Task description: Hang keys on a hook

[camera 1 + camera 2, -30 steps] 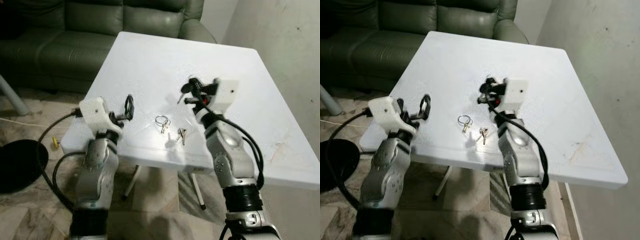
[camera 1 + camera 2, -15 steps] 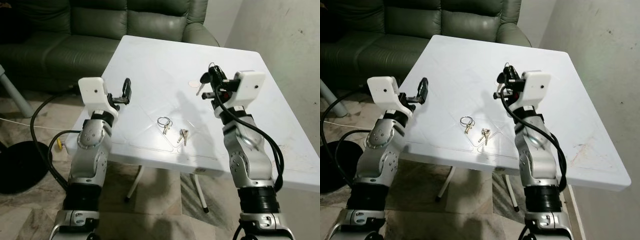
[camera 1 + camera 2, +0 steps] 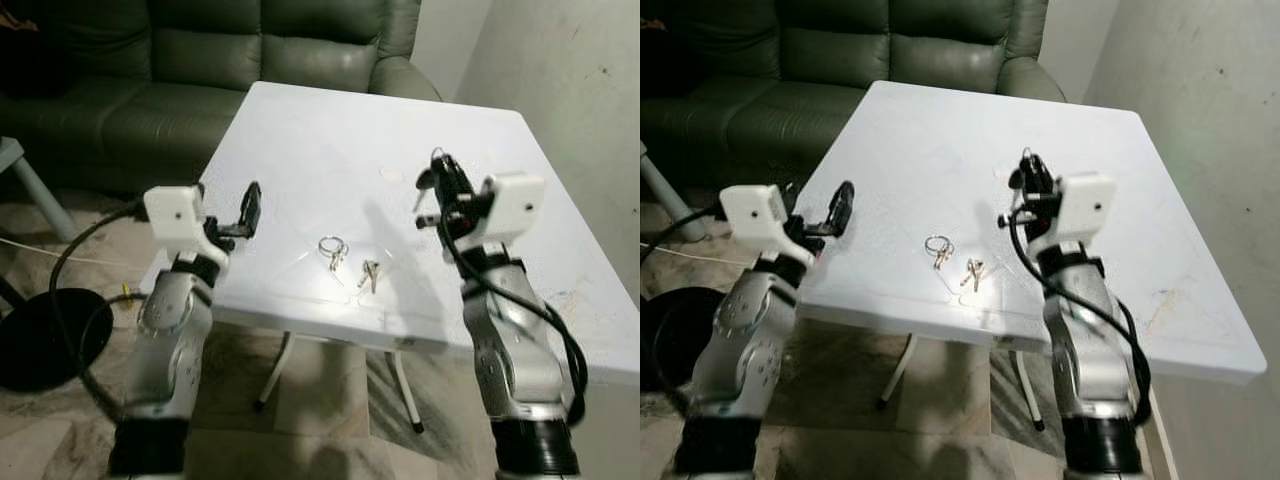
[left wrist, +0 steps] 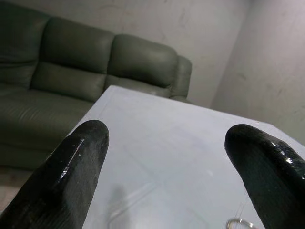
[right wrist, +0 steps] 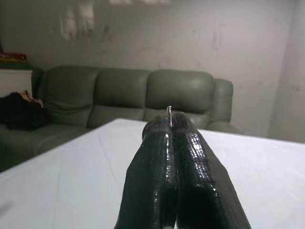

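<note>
**Q:** What does the right gripper [image 3: 437, 192] have?

**A:** Its two black fingers [image 5: 164, 157] are pressed tight together on a set of keys [image 3: 426, 181], a sliver of metal ring poking up between the tips. It is raised above the white table [image 3: 330, 130], on the wall side of it.

**Q:** And the left gripper [image 3: 250, 208]?

**A:** Fingers spread wide, holding nothing, lifted over the table's sofa-side front corner.

**Q:** Anything left on the table?

**A:** A loose key ring [image 3: 331, 245] and a pair of keys [image 3: 369, 272] lie close together near the table's front edge, between the two arms. Whether they belong to the errand cannot be told.

**Q:** So how far along is it?

**A:** By the look of it, the pick-up is done and the hanging is not. No hook can be made out; beyond the table stand a green sofa [image 3: 200, 60] and a bare wall [image 3: 560, 70]. Finding the hook and carrying the keys there appears to remain.
</note>
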Controlling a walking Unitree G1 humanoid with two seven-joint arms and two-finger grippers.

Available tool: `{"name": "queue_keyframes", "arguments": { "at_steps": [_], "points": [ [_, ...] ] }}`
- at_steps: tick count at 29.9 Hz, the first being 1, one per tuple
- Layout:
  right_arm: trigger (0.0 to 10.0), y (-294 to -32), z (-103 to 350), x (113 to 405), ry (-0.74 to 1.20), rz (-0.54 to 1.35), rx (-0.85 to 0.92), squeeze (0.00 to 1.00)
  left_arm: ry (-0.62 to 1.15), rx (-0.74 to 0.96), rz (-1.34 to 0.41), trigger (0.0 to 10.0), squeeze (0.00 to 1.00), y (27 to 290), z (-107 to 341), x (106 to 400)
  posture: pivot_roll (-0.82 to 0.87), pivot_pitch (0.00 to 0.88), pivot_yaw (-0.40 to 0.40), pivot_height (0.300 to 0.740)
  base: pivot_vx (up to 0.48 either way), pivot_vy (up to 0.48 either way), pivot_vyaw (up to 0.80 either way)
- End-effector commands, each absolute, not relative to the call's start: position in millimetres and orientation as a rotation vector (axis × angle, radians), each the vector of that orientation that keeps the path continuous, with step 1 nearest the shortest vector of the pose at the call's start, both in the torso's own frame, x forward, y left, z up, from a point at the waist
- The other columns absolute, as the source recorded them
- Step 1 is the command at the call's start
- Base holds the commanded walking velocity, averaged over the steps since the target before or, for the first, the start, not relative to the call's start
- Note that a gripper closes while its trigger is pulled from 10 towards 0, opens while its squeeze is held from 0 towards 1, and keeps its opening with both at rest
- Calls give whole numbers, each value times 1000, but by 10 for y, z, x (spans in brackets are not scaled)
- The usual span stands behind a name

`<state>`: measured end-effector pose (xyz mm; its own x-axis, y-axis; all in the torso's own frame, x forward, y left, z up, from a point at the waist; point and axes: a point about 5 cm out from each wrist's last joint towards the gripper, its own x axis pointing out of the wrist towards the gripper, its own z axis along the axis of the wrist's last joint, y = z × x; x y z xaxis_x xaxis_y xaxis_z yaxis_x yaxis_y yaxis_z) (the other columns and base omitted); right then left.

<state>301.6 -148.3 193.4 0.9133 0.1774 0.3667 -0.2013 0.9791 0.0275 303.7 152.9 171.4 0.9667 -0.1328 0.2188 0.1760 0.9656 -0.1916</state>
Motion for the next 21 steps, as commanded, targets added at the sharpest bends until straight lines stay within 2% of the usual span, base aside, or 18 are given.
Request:
{"name": "queue_keyframes", "arguments": {
  "at_steps": [1,10,18,21],
  "points": [
    [10000,-1513,1939,2957,-380,190,59,0,-207,-226,-163,10000,0,1543,1700,2975,-23,0,-59,740,0,0,0],
    [10000,-1638,1643,2868,-293,136,58,0,-164,-254,-151,10000,0,1634,1485,2866,-28,0,-58,740,0,0,0],
    [10000,-1695,1501,2936,-224,118,28,0,-122,-229,-132,10000,0,1718,1326,2909,-29,0,-55,740,0,0,0],
    [10000,-1715,1478,3009,-205,113,5,0,-114,-216,-132,10000,0,1738,1313,2976,-31,0,-53,740,0,0,-713]
  ]
}}
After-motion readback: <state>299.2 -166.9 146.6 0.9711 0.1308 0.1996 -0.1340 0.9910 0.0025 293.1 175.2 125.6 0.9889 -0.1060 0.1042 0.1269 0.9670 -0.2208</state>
